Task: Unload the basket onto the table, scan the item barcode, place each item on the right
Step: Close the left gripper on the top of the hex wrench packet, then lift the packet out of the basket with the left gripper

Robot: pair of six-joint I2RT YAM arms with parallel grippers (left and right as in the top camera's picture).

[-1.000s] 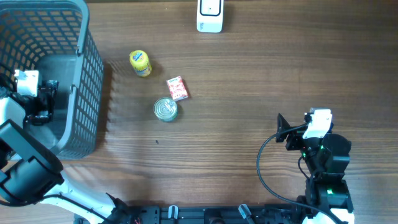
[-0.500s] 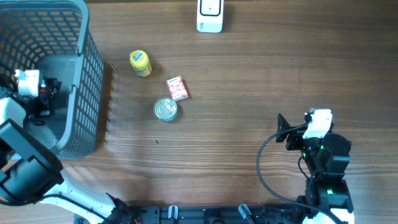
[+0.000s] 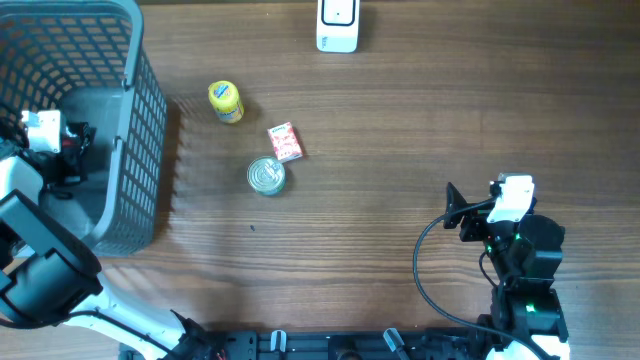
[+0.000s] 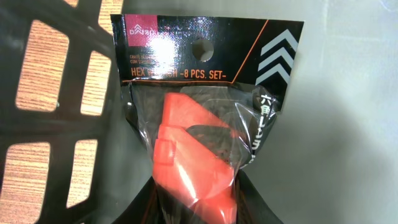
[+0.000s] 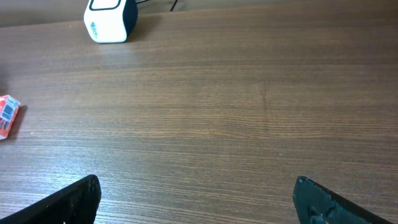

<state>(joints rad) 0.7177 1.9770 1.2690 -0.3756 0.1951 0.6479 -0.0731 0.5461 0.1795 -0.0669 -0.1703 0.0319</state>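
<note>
Left end effector point(image 4: 199, 208) clamped on hex wrench set pack point(image 4: 205, 68), inside grey basket point(image 3: 100, 60) | right end effector point(image 5: 196, 199) spread wide, empty, above counter point(image 5: 249, 124) | scanner point(image 3: 337, 25) at counter's far edge

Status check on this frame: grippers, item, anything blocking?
Left gripper shut on hex key pack, inside basket. Right gripper open, empty. Basket wall stands between pack and scanner.

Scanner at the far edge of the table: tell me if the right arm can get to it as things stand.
Probably yes. The right gripper is open and empty, and only bare table lies between it and the scanner. Whether it stretches that far, I cannot tell.
</note>
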